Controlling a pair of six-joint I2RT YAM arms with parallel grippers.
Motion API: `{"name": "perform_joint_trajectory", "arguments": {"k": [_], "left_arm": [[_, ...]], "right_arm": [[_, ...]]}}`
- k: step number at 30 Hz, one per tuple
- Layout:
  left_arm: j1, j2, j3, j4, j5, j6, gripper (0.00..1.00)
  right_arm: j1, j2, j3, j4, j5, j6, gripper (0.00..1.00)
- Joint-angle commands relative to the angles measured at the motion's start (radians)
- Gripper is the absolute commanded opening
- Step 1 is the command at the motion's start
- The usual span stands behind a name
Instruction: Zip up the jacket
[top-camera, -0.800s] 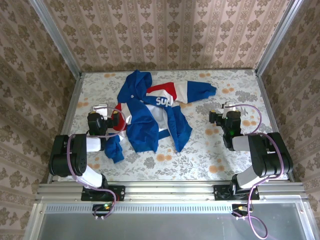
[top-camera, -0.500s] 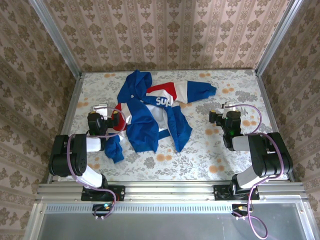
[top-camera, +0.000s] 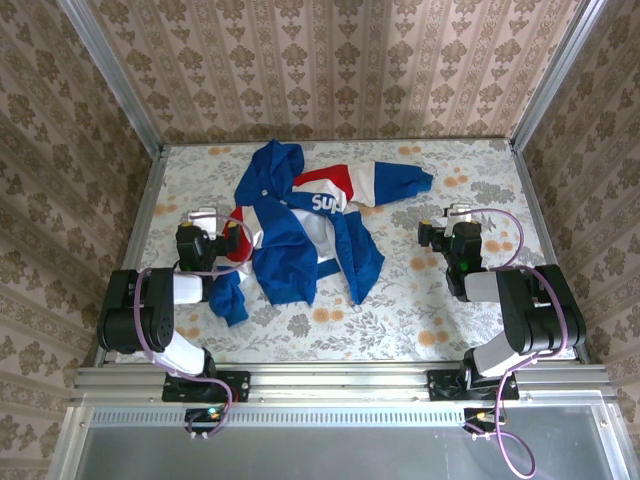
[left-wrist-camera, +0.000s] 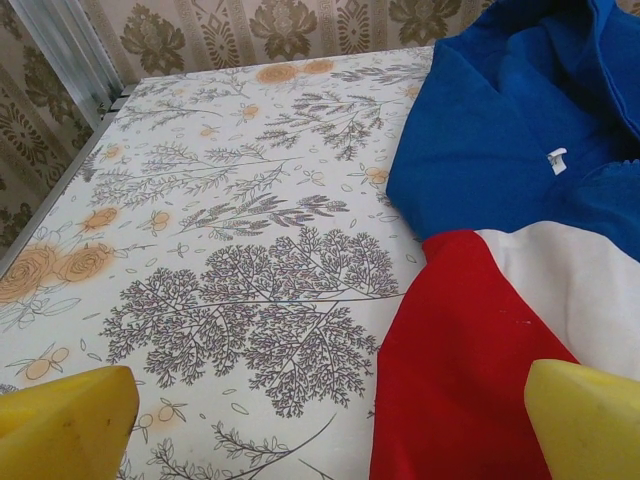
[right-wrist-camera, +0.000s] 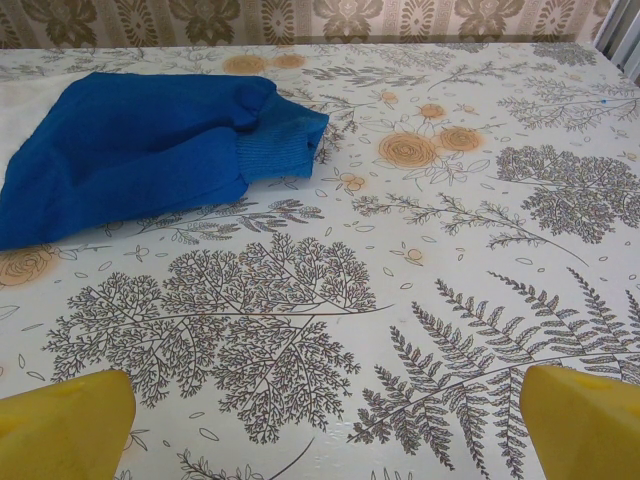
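The blue jacket (top-camera: 310, 225) lies crumpled and unzipped in the middle of the table, its red-and-white band and white lettering facing up, one sleeve reaching right. My left gripper (top-camera: 205, 225) rests at the jacket's left edge; in its wrist view the gripper (left-wrist-camera: 330, 425) stands open, with one yellow finger (left-wrist-camera: 585, 415) over the red band (left-wrist-camera: 470, 370) and nothing held. My right gripper (top-camera: 458, 222) sits to the right of the jacket, apart from it; this gripper (right-wrist-camera: 325, 425) is open over bare table, the blue sleeve cuff (right-wrist-camera: 285, 135) lying ahead of it to the left.
The flower-patterned table (top-camera: 420, 300) is walled by patterned panels, with metal rails (top-camera: 140, 215) along its sides. A loose blue part of the jacket (top-camera: 228, 295) lies near the left arm. Open tabletop spreads at the front and right.
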Motion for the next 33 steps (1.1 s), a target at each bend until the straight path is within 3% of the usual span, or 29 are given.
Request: {"name": "perform_joint_trajectory", "arguments": {"k": [1,23,31,33], "left_arm": [[-0.004,0.006,-0.008,0.032,-0.003,0.019,1.0],[0.012,0.0,-0.004,0.022,-0.011,-0.005,1.0],[0.0,-0.153,0.041,-0.194,-0.046,-0.01,1.0],[-0.007,-0.2,0.064,-0.282,-0.056,-0.024,1.0]], "right_arm": [[-0.003,-0.002,-0.001,0.036,-0.003,0.009,1.0],[-0.003,-0.002,-0.001,0.036,-0.004,0.009,1.0],[0.0,-0.049,0.016,-0.035,-0.096,-0.032,1.0],[0.011,-0.085,0.045,-0.124,-0.092,-0.043,1.0]]}}
